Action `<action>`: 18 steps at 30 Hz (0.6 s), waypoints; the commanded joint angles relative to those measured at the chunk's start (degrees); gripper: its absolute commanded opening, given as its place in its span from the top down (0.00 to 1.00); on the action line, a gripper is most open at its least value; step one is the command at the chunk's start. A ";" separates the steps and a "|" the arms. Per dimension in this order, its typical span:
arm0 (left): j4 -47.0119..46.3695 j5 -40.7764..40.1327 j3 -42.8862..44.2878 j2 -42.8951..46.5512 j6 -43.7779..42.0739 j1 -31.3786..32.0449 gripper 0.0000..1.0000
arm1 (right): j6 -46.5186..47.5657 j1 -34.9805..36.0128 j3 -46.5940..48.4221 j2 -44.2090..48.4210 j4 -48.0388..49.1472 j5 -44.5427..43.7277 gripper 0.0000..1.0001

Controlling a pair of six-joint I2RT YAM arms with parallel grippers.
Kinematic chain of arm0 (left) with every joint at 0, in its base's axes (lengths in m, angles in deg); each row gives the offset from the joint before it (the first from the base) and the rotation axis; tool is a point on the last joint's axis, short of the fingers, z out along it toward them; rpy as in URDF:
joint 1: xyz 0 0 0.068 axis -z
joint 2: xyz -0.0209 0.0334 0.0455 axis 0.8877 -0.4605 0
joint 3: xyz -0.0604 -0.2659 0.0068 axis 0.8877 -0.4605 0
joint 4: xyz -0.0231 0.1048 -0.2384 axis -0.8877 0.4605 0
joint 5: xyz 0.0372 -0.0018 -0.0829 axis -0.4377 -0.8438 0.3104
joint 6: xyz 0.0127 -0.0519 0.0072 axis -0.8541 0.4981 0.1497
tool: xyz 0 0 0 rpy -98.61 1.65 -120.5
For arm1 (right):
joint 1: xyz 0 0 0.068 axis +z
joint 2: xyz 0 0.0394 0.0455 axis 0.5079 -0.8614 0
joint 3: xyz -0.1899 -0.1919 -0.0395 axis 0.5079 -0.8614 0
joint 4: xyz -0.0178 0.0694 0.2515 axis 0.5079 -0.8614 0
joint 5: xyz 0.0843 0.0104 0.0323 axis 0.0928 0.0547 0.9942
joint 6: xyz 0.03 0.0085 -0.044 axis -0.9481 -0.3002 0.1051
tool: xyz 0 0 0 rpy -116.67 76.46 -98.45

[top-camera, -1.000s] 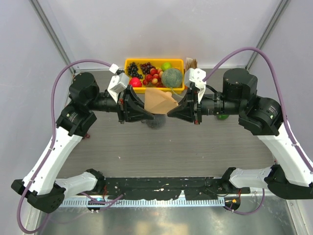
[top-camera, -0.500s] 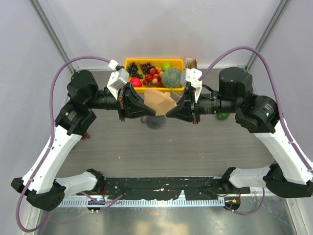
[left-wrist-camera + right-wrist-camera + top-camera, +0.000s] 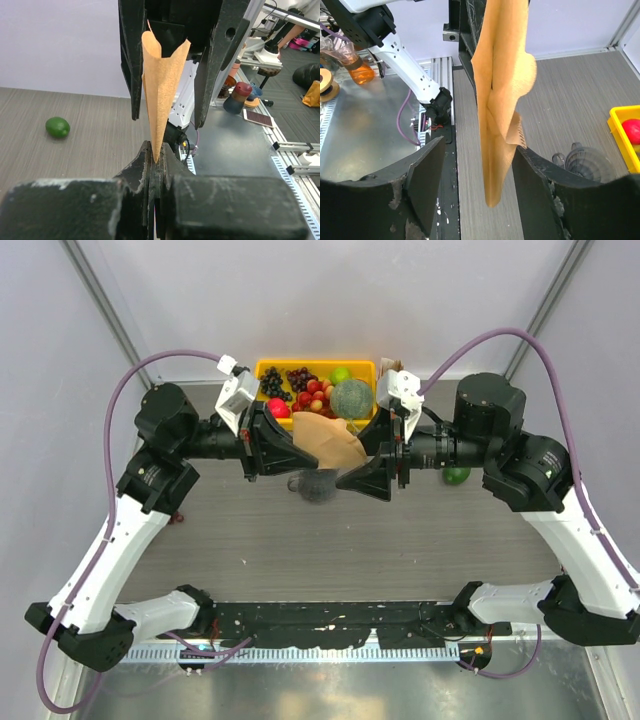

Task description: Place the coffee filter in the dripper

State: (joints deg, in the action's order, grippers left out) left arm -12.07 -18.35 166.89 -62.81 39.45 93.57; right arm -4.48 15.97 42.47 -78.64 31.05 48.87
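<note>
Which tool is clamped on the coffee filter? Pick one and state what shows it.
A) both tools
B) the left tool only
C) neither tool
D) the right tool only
B: the left tool is pinched shut on the pointed end of the coffee filter, while the right tool stands open, its jaws wide apart around the paper.

The coffee filter (image 3: 328,443) is pinched at its left edge by the left claw (image 3: 297,450), over the dripper (image 3: 318,486) (largely hidden). The right claw (image 3: 353,463) is spread beside it, and a yellow tray (image 3: 300,364) is seen behind.
</note>
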 commanded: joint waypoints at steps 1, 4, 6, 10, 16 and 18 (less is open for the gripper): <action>-7.26 0.17 -0.71 0.66 3.71 -0.22 1.00 | -4.35 -0.09 -2.13 0.17 7.99 2.33 0.41; -8.32 0.17 -1.41 1.10 4.33 -0.13 1.00 | -4.35 -0.01 -2.83 0.08 9.14 2.07 0.55; -8.15 0.08 -1.76 1.36 4.16 -0.13 1.00 | -4.44 -0.01 -3.19 0.08 9.23 2.24 0.72; -4.91 -0.45 -1.68 2.15 1.79 -0.22 0.83 | -2.78 -0.09 -3.63 0.78 8.27 0.85 0.95; -6.47 -4.22 -0.19 3.65 2.92 -0.31 0.40 | -0.66 -0.09 -4.94 1.40 5.28 0.31 0.95; -8.40 -4.93 1.22 2.60 5.29 -0.22 0.38 | -0.05 -0.09 -5.03 1.14 4.40 0.49 0.95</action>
State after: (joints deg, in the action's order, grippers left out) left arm -15.88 -20.76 165.06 -60.29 41.31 93.57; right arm -6.33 15.95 37.84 -78.40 35.72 49.61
